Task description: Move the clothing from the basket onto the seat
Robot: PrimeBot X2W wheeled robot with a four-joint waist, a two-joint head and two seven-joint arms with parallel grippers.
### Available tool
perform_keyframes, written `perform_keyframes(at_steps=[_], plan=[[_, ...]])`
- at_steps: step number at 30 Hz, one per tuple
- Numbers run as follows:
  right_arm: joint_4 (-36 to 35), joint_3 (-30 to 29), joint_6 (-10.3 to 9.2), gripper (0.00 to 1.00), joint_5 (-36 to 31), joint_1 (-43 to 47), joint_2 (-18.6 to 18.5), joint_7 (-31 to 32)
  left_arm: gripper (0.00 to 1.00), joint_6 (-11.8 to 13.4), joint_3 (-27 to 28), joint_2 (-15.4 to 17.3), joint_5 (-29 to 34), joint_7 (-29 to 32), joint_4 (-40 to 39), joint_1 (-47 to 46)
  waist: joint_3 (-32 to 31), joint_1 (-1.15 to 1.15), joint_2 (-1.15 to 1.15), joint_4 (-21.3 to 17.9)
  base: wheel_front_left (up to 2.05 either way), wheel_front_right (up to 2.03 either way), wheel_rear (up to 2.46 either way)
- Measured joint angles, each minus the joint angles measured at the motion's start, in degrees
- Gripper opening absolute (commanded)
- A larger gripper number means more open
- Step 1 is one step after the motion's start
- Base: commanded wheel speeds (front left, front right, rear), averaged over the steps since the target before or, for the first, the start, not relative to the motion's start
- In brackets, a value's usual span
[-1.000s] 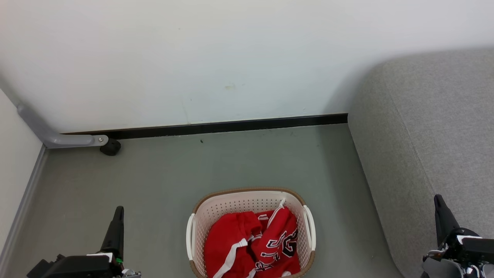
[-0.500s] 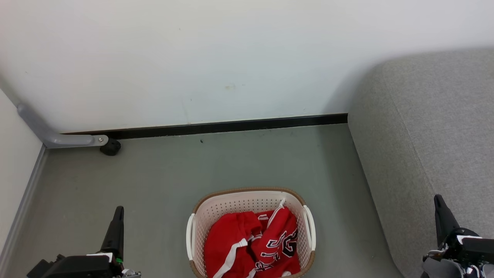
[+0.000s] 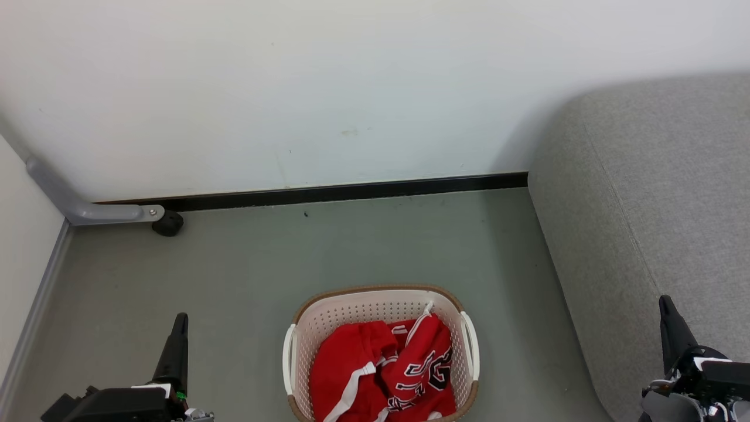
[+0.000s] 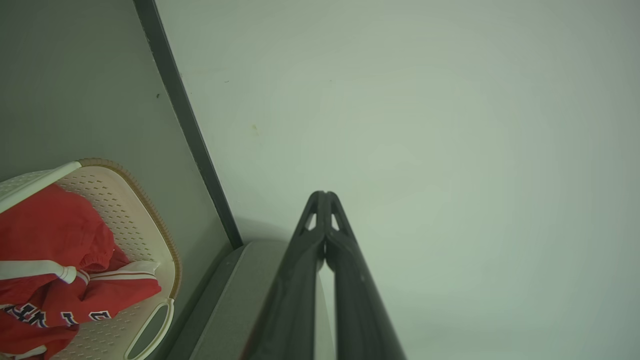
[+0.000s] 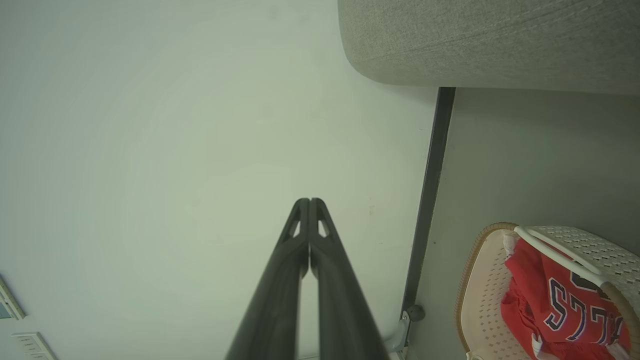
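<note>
Clothing: crumpled red sports clothing [image 3: 384, 369], lettered jersey on the 3 o'clock side and white-striped shorts on the 9 o'clock side, all heaped inside the basket.
Basket: oval cream-white perforated plastic basket [image 3: 375, 289] with a brown rim, on the grey-green floor [image 3: 351, 246], at 6 o'clock in the head view, between the two arms.
Seat: large grey fabric sofa cushion [image 3: 674, 205] at 3 o'clock of the basket, apart from it, nothing red on it.
Left fingers [image 3: 180, 320]: clenched tip to tip on nothing, pointing to 12; clothing off toward 3 o'clock; by the head view the nearer pair.
Right fingers [image 3: 665, 306]: clenched and empty too, seen against the seat; clothing off toward 9 o'clock, farther away.
Heap axis: roughly 9 to 3 along the basket, near side cut off by the frame.
Next move, as a judgement: fingers opened, then inward and down over the rim; nothing lifted yet.
</note>
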Motion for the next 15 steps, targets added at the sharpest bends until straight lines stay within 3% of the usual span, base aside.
perform_keyframes(at_steps=[15], plan=[[0.00,0.00,0.00,0.00,0.00,0.00,0.00,0.00,0.00,0.00,0.00,0.00,0.00,0.00,0.00,0.00,0.00,0.00,0.00,0.00,0.00,0.00,0.00]])
